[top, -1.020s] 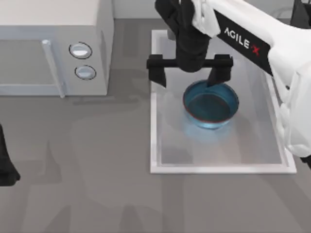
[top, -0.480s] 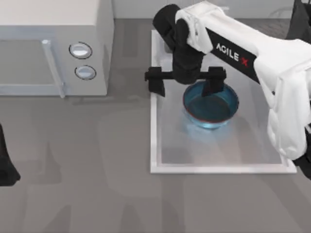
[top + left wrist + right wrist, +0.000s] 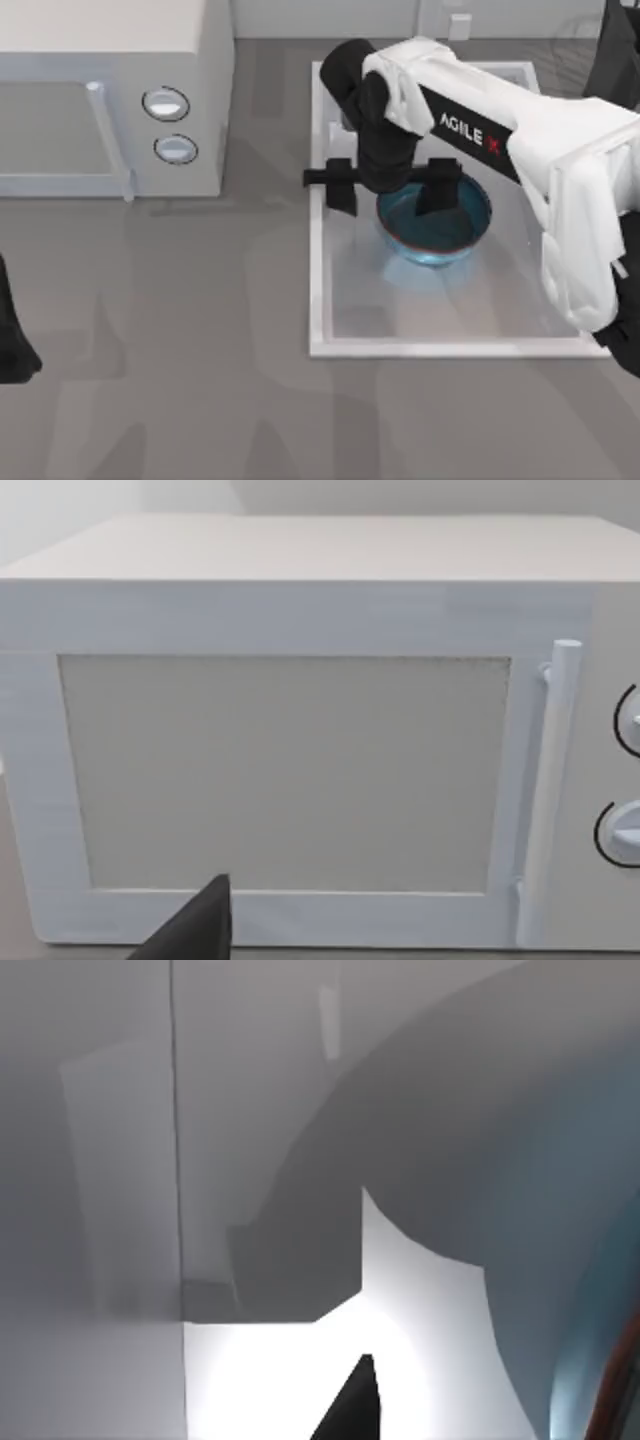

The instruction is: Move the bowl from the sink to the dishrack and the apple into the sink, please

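The blue bowl (image 3: 437, 228) with its thin red rim sits in the white sink (image 3: 318, 300), toward the back. My right gripper (image 3: 390, 190) hangs open over the bowl's left rim. One finger (image 3: 438, 192) dips inside the bowl and the other (image 3: 342, 190) stands outside it near the sink's left wall. In the right wrist view the bowl's blue side (image 3: 585, 1290) passes close by a dark fingertip (image 3: 350, 1412). The apple is out of view. Faint grey wires of the dishrack (image 3: 572, 30) show at the back right. My left arm (image 3: 10, 340) is parked at the table's left edge.
A white microwave (image 3: 110, 100) with two knobs (image 3: 166, 104) stands at the back left, and its door (image 3: 285, 770) faces the left wrist camera. A white faucet post (image 3: 459, 25) rises behind the sink. Bare grey table stretches in front of the microwave and sink.
My right gripper has come down toward the bowl and slightly forward, and its fingers look closer together. The bowl and the left arm have not moved.
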